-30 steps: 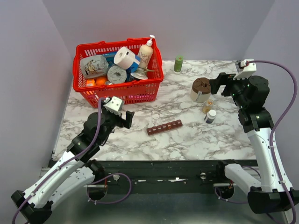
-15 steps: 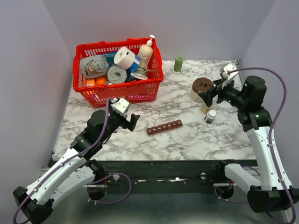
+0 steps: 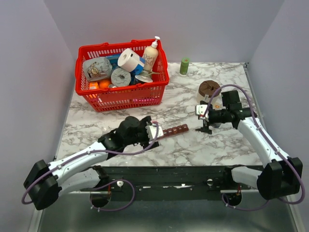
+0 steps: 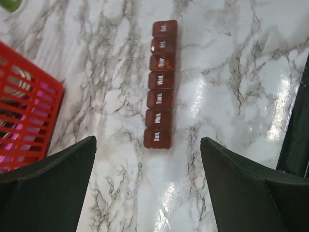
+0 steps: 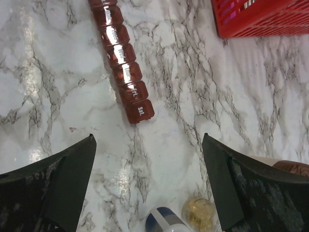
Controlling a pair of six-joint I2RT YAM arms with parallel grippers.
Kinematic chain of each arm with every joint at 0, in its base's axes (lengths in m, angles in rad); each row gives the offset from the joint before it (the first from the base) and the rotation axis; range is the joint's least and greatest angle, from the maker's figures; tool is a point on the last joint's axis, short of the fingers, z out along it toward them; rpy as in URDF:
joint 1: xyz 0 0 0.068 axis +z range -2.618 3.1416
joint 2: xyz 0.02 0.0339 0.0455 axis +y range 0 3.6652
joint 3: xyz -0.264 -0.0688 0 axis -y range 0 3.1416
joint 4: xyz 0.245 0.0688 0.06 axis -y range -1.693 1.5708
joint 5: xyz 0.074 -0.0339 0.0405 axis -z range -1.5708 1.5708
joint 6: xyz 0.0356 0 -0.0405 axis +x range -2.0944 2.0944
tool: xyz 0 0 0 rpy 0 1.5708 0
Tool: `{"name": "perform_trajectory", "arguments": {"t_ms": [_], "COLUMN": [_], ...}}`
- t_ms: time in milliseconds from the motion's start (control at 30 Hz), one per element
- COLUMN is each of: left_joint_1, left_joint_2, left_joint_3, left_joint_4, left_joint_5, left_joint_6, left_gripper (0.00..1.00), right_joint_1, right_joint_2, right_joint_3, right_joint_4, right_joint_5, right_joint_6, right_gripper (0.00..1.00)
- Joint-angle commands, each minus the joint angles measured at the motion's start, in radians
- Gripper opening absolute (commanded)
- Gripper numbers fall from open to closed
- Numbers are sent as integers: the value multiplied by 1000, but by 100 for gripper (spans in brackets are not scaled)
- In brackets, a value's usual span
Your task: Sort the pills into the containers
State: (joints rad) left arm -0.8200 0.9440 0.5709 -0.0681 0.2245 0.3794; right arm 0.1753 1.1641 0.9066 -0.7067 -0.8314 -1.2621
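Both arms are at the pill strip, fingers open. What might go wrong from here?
1. The open left fingers and right fingers face the pill organizer from opposite ends; they may collide or shove it.
2. Two small bottles stand close by the right fingers; a swing could topple them.
3. All lids look shut; prying may slide the organizer.

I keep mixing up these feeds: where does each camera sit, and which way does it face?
Top external: high behind the robot, facing down at table, basket, strip; both arms show.
Left wrist: on left arm, facing down at strip's Sun end; open left gripper frames it.
Right wrist: on right arm, facing down at Sat end; open right gripper shows.
Shared: both wrist views hold strip and basket.
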Motion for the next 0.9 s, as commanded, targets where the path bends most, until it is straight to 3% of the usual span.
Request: {"name": "perform_trajectory", "arguments": {"t_ms": [0,367,867], "left_joint_1": [-38,-38,-91], "left_joint_2": [152,530,717], "left_joint_3": [19,184,334], "left_joint_4": [63,1,-108], "left_joint_5": [38,38,-82], "left_joint_6": [187,242,233], "left_gripper": [95,84,76], "right_joint_1": [6,6,-3], "right_joint_2": [45,32,13], "right_joint_3": [-8,-74,-94], "right_joint_4": [55,116,127], "right_joint_5": [-74,-98,-63], "right_joint_6": [-93,-46,-39], "right_gripper": [100,100,100]}}
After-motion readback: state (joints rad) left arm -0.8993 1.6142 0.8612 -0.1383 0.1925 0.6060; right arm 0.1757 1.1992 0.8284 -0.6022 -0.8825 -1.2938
